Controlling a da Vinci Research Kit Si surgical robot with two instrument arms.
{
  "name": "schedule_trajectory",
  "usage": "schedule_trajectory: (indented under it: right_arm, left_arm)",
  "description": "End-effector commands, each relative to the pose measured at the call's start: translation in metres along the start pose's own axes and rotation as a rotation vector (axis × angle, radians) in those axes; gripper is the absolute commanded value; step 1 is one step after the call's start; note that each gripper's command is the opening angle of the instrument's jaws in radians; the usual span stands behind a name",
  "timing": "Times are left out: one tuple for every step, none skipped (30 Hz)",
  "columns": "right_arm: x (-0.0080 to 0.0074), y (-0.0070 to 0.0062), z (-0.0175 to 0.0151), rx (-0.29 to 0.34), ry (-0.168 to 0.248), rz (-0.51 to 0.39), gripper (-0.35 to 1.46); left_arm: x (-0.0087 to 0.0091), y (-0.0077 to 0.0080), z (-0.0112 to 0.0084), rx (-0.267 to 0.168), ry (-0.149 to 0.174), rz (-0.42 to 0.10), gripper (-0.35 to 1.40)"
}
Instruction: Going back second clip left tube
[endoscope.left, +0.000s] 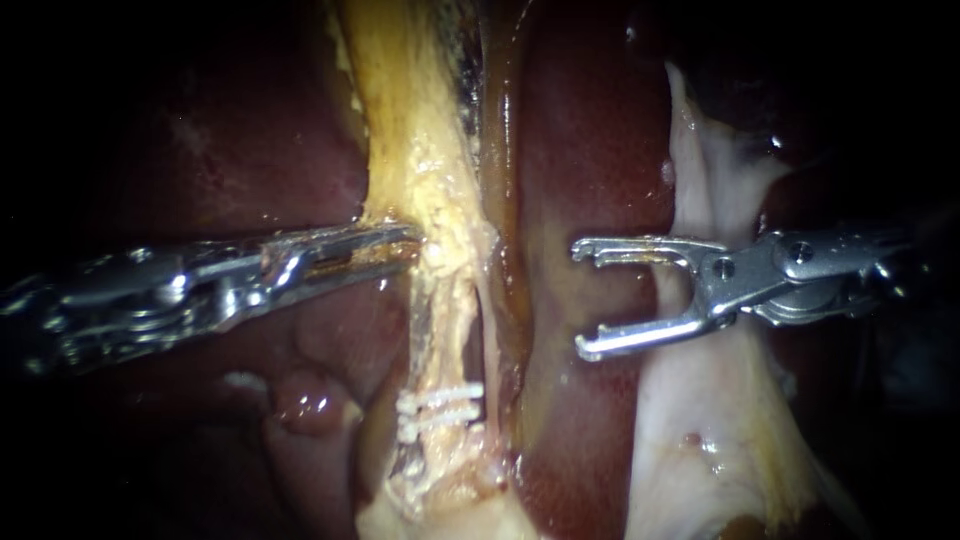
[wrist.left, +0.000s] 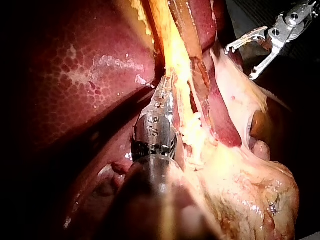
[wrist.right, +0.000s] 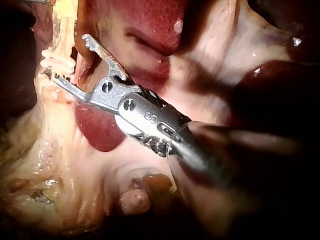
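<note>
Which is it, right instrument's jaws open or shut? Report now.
Open. The right instrument shows a wide gap between its jaws in the endoscope view, with only liver behind and nothing gripped.

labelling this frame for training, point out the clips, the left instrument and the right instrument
clips (endoscope.left: 445, 393): endoscope view, on the upper of the two white clips
left instrument (endoscope.left: 405, 240): endoscope view, its jaw tips, shut on yellow tissue (endoscope.left: 410, 120)
right instrument (endoscope.left: 580, 298): endoscope view, the gap midway between its open jaw tips

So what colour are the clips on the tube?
The clips are white, on the yellowish tube; clearest in the endoscope view.
</note>
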Motion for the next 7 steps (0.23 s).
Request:
schedule_trajectory:
  right_arm:
    - [0.0000, 0.0000, 0.0000, 0.000, 0.000, 0.000, 0.60]
    - [0.0000, 0.0000, 0.0000, 0.000, 0.000, 0.000, 0.60]
    - [0.0000, 0.0000, 0.0000, 0.000, 0.000, 0.000, 0.60]
    - [0.0000, 0.0000, 0.0000, 0.000, 0.000, 0.000, 0.60]
    - [0.0000, 0.0000, 0.0000, 0.000, 0.000, 0.000, 0.60]
    - [0.0000, 0.0000, 0.0000, 0.000, 0.000, 0.000, 0.60]
    - [0.0000, 0.0000, 0.0000, 0.000, 0.000, 0.000, 0.60]
  left_arm:
    - [0.0000, 0.0000, -0.0001, 0.000, 0.001, 0.000, -0.35]
    - [0.0000, 0.0000, -0.0001, 0.000, 0.001, 0.000, -0.35]
    - [0.0000, 0.0000, 0.0000, 0.000, 0.001, 0.000, -0.35]
    - [0.0000, 0.0000, 0.0000, 0.000, 0.001, 0.000, -0.35]
    - [0.0000, 0.0000, 0.0000, 0.000, 0.001, 0.000, -0.35]
    - [0.0000, 0.0000, 0.0000, 0.000, 0.001, 0.000, -0.35]
    - [0.0000, 0.0000, 0.0000, 0.000, 0.001, 0.000, -0.35]
